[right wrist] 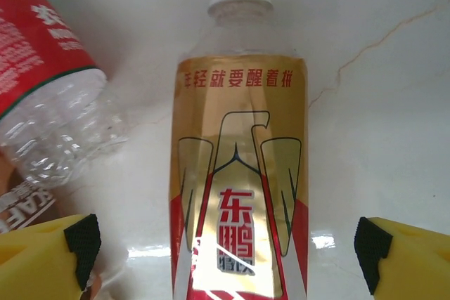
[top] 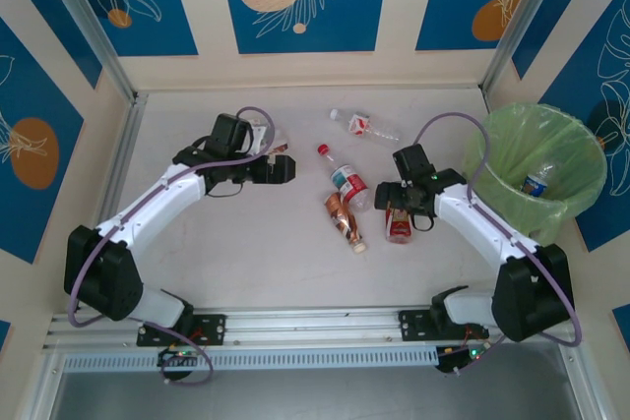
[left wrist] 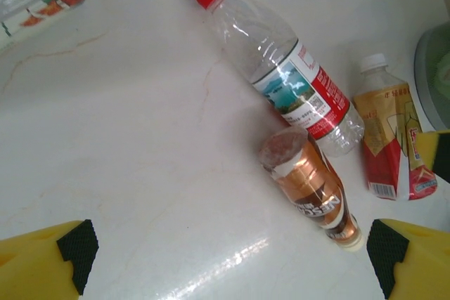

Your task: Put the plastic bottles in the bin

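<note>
Yellow fingers (right wrist: 42,258) of right end effector (right wrist: 226,242) spread apart astride gold-labelled bottle (right wrist: 239,173) lying on counter (right wrist: 380,68), 1 finger close by red-labelled bottle (right wrist: 42,89), bin (top: 539,108) well apart: could snag that neighbour, or squeeze off-centre and lose grip.

The grey bin (top: 579,199), lined with a green bag, stands at the table's 3 o'clock, with a blue-labelled bottle (top: 536,181) lying inside. Near the centre lies a red-capped bottle (top: 343,177), clear, with a brown bottle (top: 345,220) just beside it at 6 o'clock and a gold-and-red bottle (right wrist: 239,173), white-capped, at 4 o'clock. A crushed bottle (top: 364,125) lies flat at 12 o'clock.
</note>
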